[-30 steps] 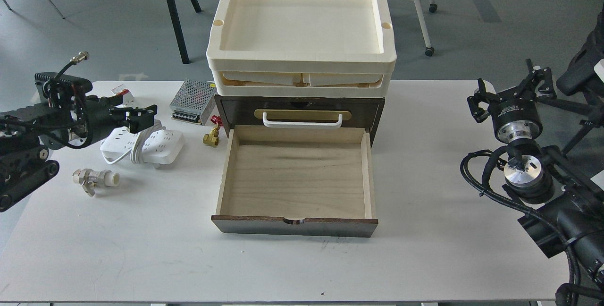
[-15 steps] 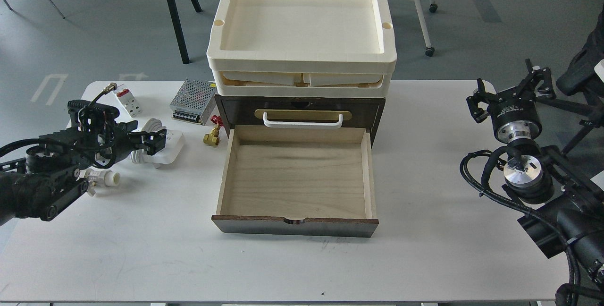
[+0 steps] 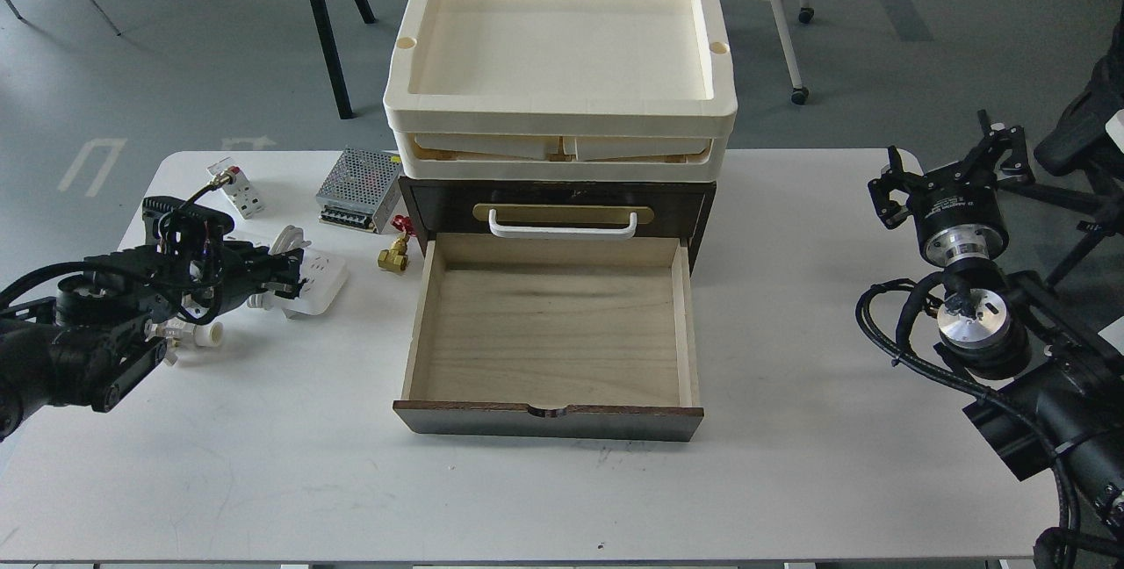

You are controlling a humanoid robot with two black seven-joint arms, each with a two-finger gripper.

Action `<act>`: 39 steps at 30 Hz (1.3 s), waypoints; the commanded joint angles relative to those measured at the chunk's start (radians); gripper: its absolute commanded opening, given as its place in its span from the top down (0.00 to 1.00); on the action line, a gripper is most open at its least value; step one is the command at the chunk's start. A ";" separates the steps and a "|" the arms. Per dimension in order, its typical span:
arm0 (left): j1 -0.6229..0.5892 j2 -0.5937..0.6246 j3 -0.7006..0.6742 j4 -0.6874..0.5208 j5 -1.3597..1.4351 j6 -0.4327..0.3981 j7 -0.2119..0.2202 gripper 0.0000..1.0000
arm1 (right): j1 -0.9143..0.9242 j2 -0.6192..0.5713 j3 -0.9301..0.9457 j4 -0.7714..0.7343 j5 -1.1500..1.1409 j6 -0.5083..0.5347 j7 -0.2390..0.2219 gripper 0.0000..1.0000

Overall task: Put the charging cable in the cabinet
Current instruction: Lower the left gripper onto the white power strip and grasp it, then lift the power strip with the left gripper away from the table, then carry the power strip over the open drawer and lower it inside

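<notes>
The charging cable (image 3: 318, 281), a white power strip with its cord coiled around it, lies on the table left of the cabinet (image 3: 562, 198). My left arm hides most of it. My left gripper (image 3: 285, 276) is low over the strip's middle, and its dark fingers are closed on the strip and cord. The cabinet's lower drawer (image 3: 549, 420) is pulled out, and its light wood inside is bare. The upper drawer, with the white handle (image 3: 562, 224), is shut. My right gripper (image 3: 953, 167) is open and empty at the far right, away from the cabinet.
Cream trays (image 3: 562, 121) are stacked on the cabinet. A silver power supply box (image 3: 358, 189), a small white block with a red switch (image 3: 237, 191) and a brass valve (image 3: 393, 255) lie near the strip. A white plastic fitting (image 3: 200, 334) sits under my left arm.
My left arm has come almost straight down, and the gripper now sits low over the strip's middle. The right arm has not moved.
</notes>
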 commanded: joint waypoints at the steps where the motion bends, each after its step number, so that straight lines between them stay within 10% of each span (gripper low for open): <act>1: -0.020 0.019 -0.002 -0.002 -0.009 0.001 -0.018 0.99 | 0.000 0.000 0.000 0.000 0.000 0.000 0.000 0.00; 11: -0.181 0.175 -0.003 -0.030 -0.125 -0.009 -0.109 0.99 | 0.000 0.000 0.000 0.000 0.000 -0.001 0.000 0.00; 21: -0.414 0.325 -0.005 -0.071 -0.127 -0.072 -0.109 0.99 | 0.000 0.000 0.000 -0.002 -0.002 -0.001 0.000 0.00; 36: -0.816 0.503 -0.108 -1.066 -0.119 -0.448 -0.109 0.99 | 0.000 0.000 0.000 0.000 -0.002 -0.001 0.002 0.00; 39: -0.884 0.462 -0.111 -1.174 -0.119 -0.509 -0.041 0.99 | 0.000 0.000 0.000 0.000 -0.002 -0.001 0.002 0.00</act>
